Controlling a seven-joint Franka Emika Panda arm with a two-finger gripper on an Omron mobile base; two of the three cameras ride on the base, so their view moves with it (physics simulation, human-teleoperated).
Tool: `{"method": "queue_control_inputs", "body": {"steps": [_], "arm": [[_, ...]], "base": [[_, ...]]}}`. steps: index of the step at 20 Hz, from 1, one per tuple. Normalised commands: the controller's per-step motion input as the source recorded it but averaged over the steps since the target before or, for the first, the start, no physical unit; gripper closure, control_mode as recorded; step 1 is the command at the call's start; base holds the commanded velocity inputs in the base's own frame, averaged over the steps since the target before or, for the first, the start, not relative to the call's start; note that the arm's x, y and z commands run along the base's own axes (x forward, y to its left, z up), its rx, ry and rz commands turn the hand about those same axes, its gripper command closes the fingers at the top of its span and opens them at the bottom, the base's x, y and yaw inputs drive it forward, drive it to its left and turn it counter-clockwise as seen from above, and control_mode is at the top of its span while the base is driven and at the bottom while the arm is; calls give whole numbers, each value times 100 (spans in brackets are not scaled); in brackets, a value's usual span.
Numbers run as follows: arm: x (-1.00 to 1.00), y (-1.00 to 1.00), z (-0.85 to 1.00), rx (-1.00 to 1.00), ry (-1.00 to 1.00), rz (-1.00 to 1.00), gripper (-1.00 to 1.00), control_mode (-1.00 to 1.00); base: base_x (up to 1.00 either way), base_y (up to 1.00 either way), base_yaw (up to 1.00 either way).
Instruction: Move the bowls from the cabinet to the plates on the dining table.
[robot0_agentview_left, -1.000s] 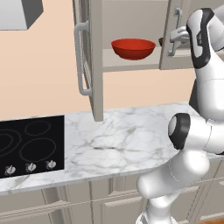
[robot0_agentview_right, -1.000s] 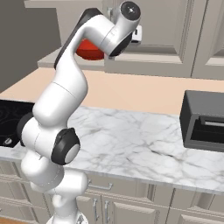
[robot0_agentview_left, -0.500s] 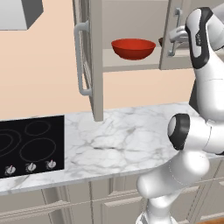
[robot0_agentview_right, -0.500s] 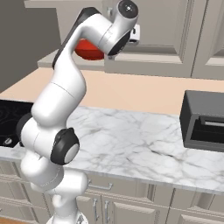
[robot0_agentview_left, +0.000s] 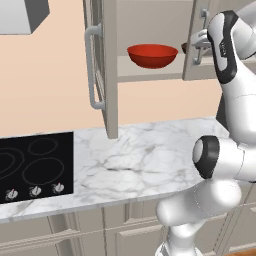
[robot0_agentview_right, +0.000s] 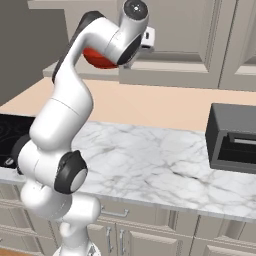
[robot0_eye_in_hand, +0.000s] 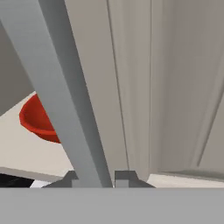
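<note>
- Left base cam: I see my gripper (robot0_agentview_left: 199, 41) up at the right cabinet door (robot0_agentview_left: 194, 55), on its silver handle (robot0_agentview_left: 202, 30). Left door (robot0_agentview_left: 103, 65) stands wide open w/ its own bar handle (robot0_agentview_left: 93, 70).
- Red bowl (robot0_agentview_left: 152, 55) sits upright on the cabinet (robot0_agentview_left: 150, 75) shelf, betw. the two doors. Small dark sliver of the brown bowl (robot0_agentview_left: 184, 48) peeks just left of the right door's edge, mostly hidden.
- Below: marble counter (robot0_agentview_left: 145, 160), black cooktop (robot0_agentview_left: 35, 167) at left.
- Right base cam: arm reaches up to the cabinet; red bowl (robot0_agentview_right: 98, 59) partly hidden behind the arm. Can't make out the fingers here. Dark appliance (robot0_agentview_right: 234, 137) on the counter (robot0_agentview_right: 150, 165) at right.
- Hand cam: gripper (robot0_eye_in_hand: 96, 178) closed around the handle (robot0_eye_in_hand: 65, 96); the bar runs up betw. both fingertips (robot0_eye_in_hand: 125, 177), tips snug on either side. Door panel (robot0_eye_in_hand: 157, 87) right behind it; red bowl (robot0_eye_in_hand: 38, 120) on the shelf to the left, partly behind the bar.
</note>
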Motion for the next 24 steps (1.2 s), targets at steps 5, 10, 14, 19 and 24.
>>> {"method": "queue_control_inputs", "body": {"steps": [5, 10, 14, 19, 24], "arm": [[-10, -41, -1, 0, -4, -6, 100, -100], [-10, -62, -5, 0, -5, -2, 100, -100], [-25, -63, -1, 0, -1, -1, 100, -100], [-38, -60, 0, 0, 0, -1, 100, -100], [-50, -58, 0, 0, 0, -3, 100, -100]], "base": [[0, 0, 0], [0, 0, 0], [0, 0, 0], [0, 0, 0], [0, 0, 0]]}}
